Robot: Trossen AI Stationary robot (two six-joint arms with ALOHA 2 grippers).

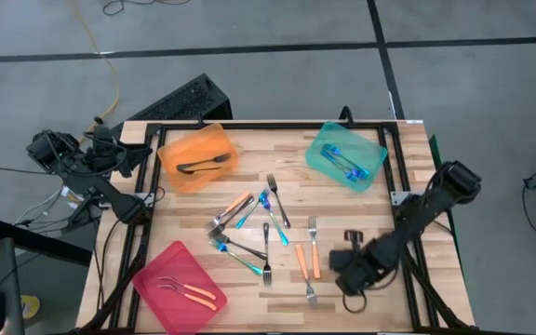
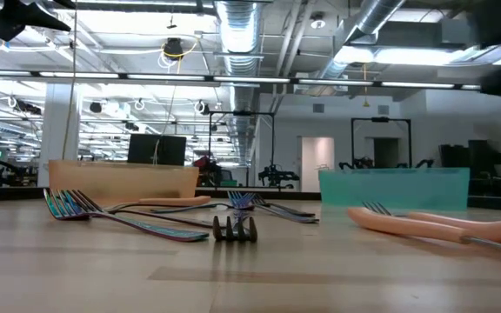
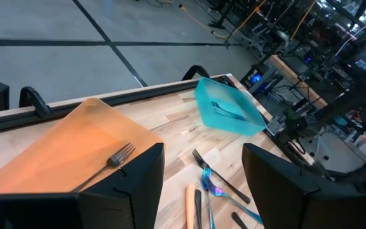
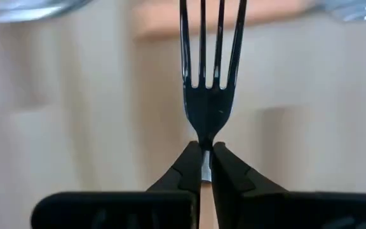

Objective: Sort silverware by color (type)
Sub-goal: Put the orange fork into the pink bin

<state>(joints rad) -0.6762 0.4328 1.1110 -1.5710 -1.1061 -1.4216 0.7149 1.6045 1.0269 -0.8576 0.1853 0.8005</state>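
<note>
Your right gripper [image 4: 201,166] pinches an orange-handled fork [image 4: 210,76] near the other orange-handled forks [image 1: 306,260]; lift straight before carrying to the pink tray.

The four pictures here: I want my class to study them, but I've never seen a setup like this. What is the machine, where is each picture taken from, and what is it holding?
It is a robot with two dark arms at a wooden table, sorting forks into coloured trays. One camera looks straight down, one sits at table-top height, and one rides on each wrist. Loose forks lie mid-table; the orange tray, teal tray and pink tray each hold some already. The right gripper, low at the table's right side, is shut on an orange-handled fork. The left gripper waits open at the far left.
</note>
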